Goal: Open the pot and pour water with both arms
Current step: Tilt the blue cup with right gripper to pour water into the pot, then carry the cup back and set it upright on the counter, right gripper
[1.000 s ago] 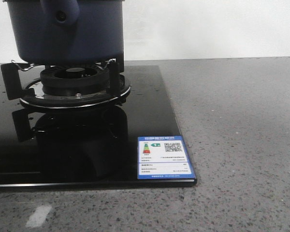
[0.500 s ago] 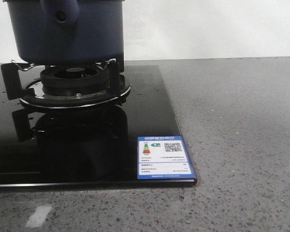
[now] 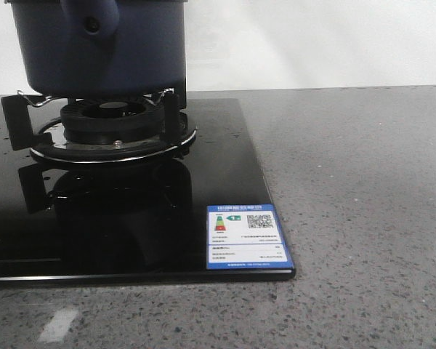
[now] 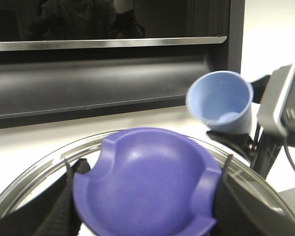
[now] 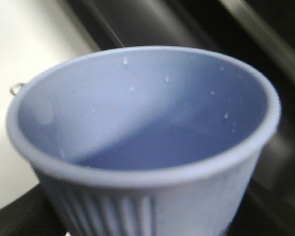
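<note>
The dark navy pot [image 3: 102, 51] stands on the burner at the front view's far left, its stubby handle [image 3: 91, 17] towards me and its top cut off by the frame. In the left wrist view my left gripper [image 4: 147, 201] is shut on the purple knob [image 4: 147, 177] of a glass lid [image 4: 32, 174], a black finger [image 4: 46, 211] on each side of it. Beside it my right gripper [image 4: 278, 105] holds a tilted light-blue ribbed cup [image 4: 221, 101]. That cup [image 5: 137, 113] fills the right wrist view, with droplets on its inner wall. Neither gripper shows in the front view.
The burner ring and black pot supports [image 3: 112, 127] sit on a glossy black glass hob [image 3: 131, 233] with a blue energy label [image 3: 247, 236] at its front right corner. Grey speckled countertop [image 3: 363, 182] extends to the right. A dark range hood [image 4: 113, 73] hangs behind the lid.
</note>
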Controlling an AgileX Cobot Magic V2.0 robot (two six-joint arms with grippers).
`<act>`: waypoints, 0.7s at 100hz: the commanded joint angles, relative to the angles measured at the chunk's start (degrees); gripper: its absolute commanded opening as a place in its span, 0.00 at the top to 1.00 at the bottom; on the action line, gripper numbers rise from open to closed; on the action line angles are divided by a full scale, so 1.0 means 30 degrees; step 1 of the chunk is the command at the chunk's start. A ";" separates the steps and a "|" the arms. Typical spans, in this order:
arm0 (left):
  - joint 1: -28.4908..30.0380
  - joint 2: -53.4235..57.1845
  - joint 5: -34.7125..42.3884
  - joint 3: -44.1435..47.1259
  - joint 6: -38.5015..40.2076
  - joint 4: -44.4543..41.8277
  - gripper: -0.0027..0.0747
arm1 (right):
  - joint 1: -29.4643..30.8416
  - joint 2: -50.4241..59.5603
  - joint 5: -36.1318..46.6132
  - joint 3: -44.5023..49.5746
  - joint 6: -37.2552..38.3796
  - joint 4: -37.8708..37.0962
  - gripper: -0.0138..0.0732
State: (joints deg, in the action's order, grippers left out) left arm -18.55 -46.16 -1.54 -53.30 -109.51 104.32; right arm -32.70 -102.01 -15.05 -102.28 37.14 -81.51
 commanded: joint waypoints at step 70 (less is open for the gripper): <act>-0.0077 -0.0529 -0.1888 -0.0644 0.0088 0.0832 0.64 | 0.5556 0.5595 0.8350 1.4368 0.5383 0.7155 0.43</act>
State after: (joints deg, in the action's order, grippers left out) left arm -18.55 -48.20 -4.75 -53.27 -109.51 104.32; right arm -17.11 -88.24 0.00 -62.24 52.07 -59.02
